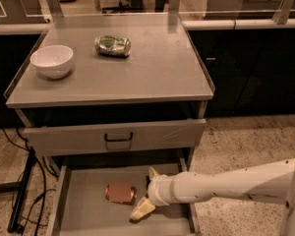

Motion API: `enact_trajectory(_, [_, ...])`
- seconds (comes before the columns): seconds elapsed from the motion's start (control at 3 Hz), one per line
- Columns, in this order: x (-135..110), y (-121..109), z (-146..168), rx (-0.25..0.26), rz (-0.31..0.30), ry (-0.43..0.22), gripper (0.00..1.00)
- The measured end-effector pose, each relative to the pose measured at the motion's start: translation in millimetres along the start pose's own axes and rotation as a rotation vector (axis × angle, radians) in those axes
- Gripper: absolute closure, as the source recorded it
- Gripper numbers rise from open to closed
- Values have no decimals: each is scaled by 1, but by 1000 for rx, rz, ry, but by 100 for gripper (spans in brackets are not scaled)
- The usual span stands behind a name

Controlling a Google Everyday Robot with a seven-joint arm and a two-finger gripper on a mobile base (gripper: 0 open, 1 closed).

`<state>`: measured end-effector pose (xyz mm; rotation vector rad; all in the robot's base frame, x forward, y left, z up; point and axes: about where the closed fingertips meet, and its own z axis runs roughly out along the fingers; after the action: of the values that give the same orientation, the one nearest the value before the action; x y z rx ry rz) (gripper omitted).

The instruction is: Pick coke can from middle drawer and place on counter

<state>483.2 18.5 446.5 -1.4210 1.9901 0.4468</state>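
The step in hand is the reach: the coke can (121, 193) is not yet gripped. The gripper (147, 191) is low inside the open middle drawer (83, 200), at the end of the white arm (226, 183) that comes in from the side. Its two pale fingers stand wide apart, one toward the back of the drawer and one toward the front, and nothing is between them.

The can lies on its side on the drawer bottom, just beside the gripper, in front of the opening of the fingers but apart from them. I cannot see any contact.

High above the gripper is the counter (152, 68). It carries a white bowl (52, 60) and a green can (113, 45). Between the counter and the gripper hangs the closed drawer front (118, 137) with its black handle.

In my judgement the next move is a short advance toward the can, so that it comes between the fingers, and then a closing. Because the can is lying down, it may roll away if one finger touches it first. After that the lift must pass clear of the drawer front overhead.
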Motion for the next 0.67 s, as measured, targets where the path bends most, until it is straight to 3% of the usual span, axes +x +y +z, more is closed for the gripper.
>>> enact_trajectory(0.33, [-4,5,23,-27,14,-41,0])
enact_trajectory(0.67, [-4,5,23,-27,14,-41,0])
